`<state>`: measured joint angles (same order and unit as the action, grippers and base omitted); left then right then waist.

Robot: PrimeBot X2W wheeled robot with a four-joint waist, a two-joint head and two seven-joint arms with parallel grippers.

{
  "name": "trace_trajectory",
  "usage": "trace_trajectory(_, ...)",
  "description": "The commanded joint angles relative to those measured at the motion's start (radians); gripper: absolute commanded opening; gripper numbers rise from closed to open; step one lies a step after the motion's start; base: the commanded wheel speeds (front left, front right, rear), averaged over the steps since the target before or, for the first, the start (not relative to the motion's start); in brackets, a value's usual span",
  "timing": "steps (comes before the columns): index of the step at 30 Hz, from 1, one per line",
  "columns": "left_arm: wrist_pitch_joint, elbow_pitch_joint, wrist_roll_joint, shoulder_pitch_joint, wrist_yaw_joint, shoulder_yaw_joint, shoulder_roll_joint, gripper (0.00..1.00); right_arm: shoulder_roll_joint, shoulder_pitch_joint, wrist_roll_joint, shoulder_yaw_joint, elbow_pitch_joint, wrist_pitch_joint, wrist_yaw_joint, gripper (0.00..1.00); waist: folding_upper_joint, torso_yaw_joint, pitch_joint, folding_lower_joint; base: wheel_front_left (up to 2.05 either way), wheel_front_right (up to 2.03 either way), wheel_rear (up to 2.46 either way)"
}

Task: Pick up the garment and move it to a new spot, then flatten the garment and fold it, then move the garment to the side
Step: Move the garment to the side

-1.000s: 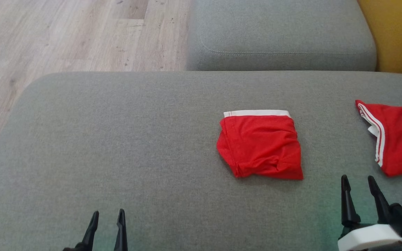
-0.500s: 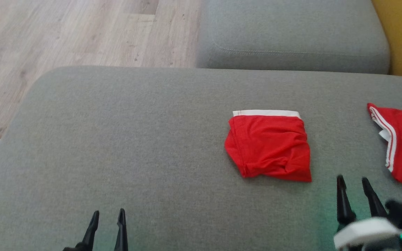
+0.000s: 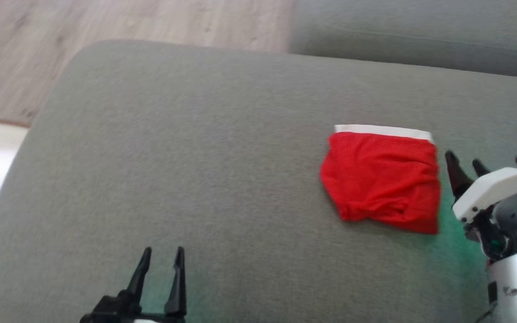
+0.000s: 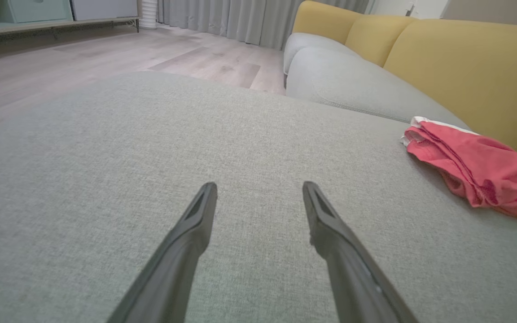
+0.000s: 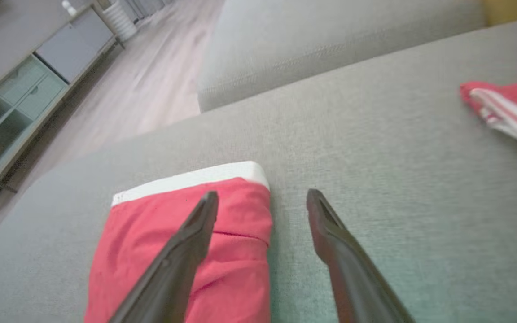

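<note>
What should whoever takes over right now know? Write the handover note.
Left hand: open, empty, over the grey cushion, well away from the garment.
Right hand: open, empty, at the right edge of the folded red garment.
Second red garment: lies further right, apart.
Done: the garment looks flattened and folded.
Left: probably grasp it and move it to the side.

Striped red garment (image 5: 516,96): cut off at the frame edge, mostly hidden behind the right arm (image 3: 505,188).
</note>
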<state>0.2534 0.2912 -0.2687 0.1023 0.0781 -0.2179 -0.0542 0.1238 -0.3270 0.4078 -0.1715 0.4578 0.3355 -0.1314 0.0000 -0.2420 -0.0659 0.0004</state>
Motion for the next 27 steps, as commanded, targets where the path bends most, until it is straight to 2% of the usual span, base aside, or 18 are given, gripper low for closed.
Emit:
trace_trajectory(1,0.008,-0.020,-0.006,-0.038,-0.007,0.016,0.004,1.00,-0.004,-0.050,-0.025,0.006,0.006,0.023,0.001,1.00,0.0000,-0.036,-0.022,-0.0004,0.00,0.00,0.00)
trace_trajectory(6,0.008,-0.015,-0.019,-0.044,-0.018,-0.005,0.004,1.00,-0.026,-0.089,-0.038,-0.052,0.156,0.073,0.001,1.00,0.0000,-0.077,-0.028,-0.0004,0.00,0.00,0.00)
trace_trajectory(11,0.008,-0.018,-0.020,-0.039,-0.025,0.000,0.004,1.00,-0.043,-0.101,-0.053,-0.078,0.258,0.104,0.001,1.00,0.0000,-0.082,-0.028,-0.0004,0.00,0.00,0.00)
trace_trajectory(12,0.008,-0.018,-0.017,-0.038,-0.025,0.001,0.004,1.00,-0.048,-0.107,-0.043,-0.080,0.270,0.106,0.001,0.79,0.0000,-0.076,-0.030,-0.0004,0.00,0.00,0.00)
trace_trajectory(13,0.008,-0.019,-0.016,-0.038,-0.025,0.002,0.004,1.00,-0.051,-0.114,-0.033,-0.086,0.276,0.096,0.001,0.00,0.0000,-0.070,-0.032,-0.0004,0.00,0.00,0.00)
trace_trajectory(19,0.008,-0.025,-0.010,-0.041,-0.021,0.008,0.004,1.00,-0.047,-0.175,-0.012,-0.063,0.256,0.041,0.001,0.00,0.0000,0.015,-0.046,-0.0004,0.00,0.00,0.00)
trace_trajectory(20,0.008,-0.026,-0.005,-0.046,-0.018,0.009,0.004,1.00,-0.016,-0.195,-0.019,-0.045,0.228,0.039,0.001,0.00,0.0000,0.049,-0.057,-0.0004,0.00,0.00,0.00)
trace_trajectory(23,0.008,-0.031,0.005,-0.063,-0.013,0.009,0.004,1.00,0.053,-0.232,-0.024,-0.033,0.177,0.066,0.001,0.00,0.0000,0.097,-0.086,-0.0004,0.00,0.00,0.00)
trace_trajectory(27,0.008,-0.036,0.016,-0.106,-0.002,-0.001,0.004,1.00,0.173,-0.285,-0.049,-0.044,0.115,0.130,0.001,0.00,0.0000,0.128,-0.139,-0.0004,0.00,0.00,0.00)
